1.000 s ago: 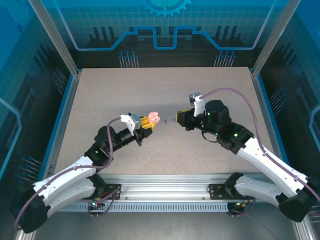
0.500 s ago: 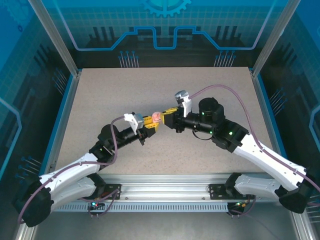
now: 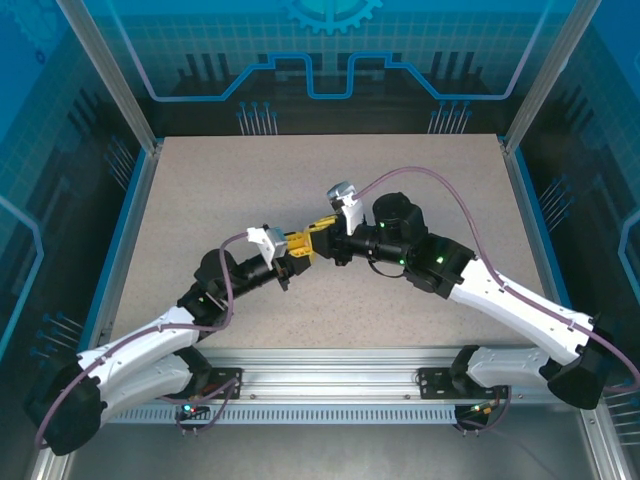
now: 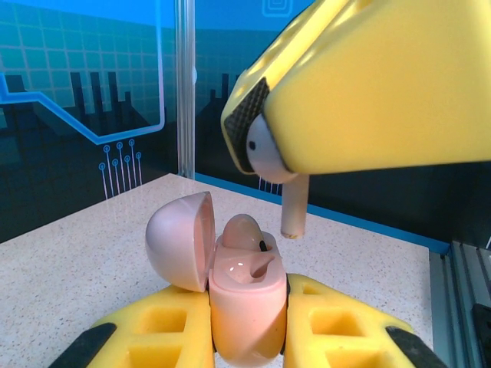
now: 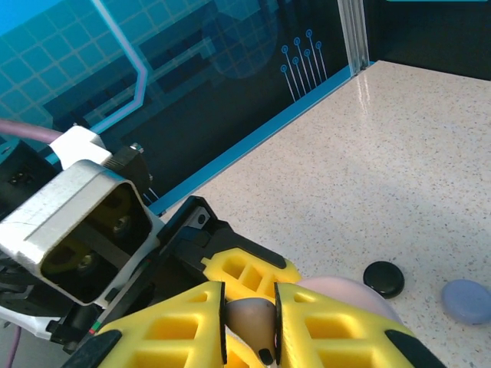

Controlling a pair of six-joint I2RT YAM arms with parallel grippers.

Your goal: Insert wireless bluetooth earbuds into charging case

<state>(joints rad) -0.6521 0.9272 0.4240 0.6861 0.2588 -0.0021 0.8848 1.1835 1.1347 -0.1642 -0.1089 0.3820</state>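
Left end effector [image 4: 247, 339] pinching one open pink case [image 4: 242, 303], right end effector [image 5: 249, 328] pinching one pale earbud [image 4: 294, 205]

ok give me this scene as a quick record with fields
left gripper: shut on open pale pink round charging case
right gripper: shut on pale pinkish stemmed earbud, stem down
earbud position: above case, not seated
case contents: one matching earbud seated
speckled table: black round case, lilac round case
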